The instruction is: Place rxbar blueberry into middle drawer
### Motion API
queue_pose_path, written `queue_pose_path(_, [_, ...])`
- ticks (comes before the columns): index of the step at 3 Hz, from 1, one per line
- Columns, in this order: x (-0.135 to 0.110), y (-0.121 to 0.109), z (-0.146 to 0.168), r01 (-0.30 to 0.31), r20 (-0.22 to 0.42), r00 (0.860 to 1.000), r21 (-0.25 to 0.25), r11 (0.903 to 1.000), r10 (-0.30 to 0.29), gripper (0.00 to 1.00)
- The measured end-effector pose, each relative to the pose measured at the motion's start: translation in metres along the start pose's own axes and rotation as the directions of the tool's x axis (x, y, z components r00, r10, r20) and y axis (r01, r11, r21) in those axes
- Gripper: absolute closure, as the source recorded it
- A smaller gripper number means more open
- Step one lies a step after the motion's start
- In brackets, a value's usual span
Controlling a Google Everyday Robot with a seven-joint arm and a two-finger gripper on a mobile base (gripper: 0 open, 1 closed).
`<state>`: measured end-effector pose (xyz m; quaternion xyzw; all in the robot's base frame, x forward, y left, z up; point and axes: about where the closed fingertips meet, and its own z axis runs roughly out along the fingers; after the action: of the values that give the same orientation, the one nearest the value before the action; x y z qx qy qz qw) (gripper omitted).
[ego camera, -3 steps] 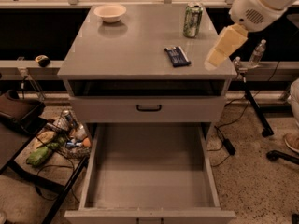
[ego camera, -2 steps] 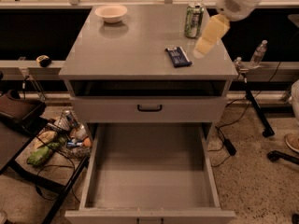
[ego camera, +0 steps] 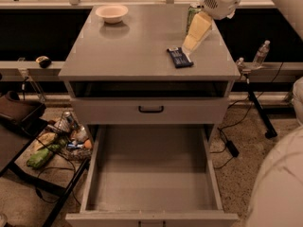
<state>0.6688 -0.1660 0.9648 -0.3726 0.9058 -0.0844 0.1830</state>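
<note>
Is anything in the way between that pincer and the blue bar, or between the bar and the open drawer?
Nothing visible. The pale pincer hangs right beside the dark blue flat snack bar; the green drink can stands behind the pincer, not between. The wide grey metal drawer below lies open.

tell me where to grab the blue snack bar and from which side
Probably pinch the rxbar blueberry across its narrow width near mid-length, coming straight down: it lies flat on the cabinet top, so only its long edges offer purchase. The gripper hangs by its far end.
</note>
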Motion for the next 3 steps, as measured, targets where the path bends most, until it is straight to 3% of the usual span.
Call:
queue_pose_path(1, [-0.01,0.0,0.012,-0.012,0.005,1.0,-0.012,0.9998,0.012,0.0])
queue_pose_path(2, [-0.035,-0.01,0.03,-0.104,-0.014,0.994,0.008,0.9946,0.104,0.0])
queue_pose_path(3, [-0.054,-0.023,0.039,-0.226,-0.042,0.973,0.043,0.9733,0.227,0.0])
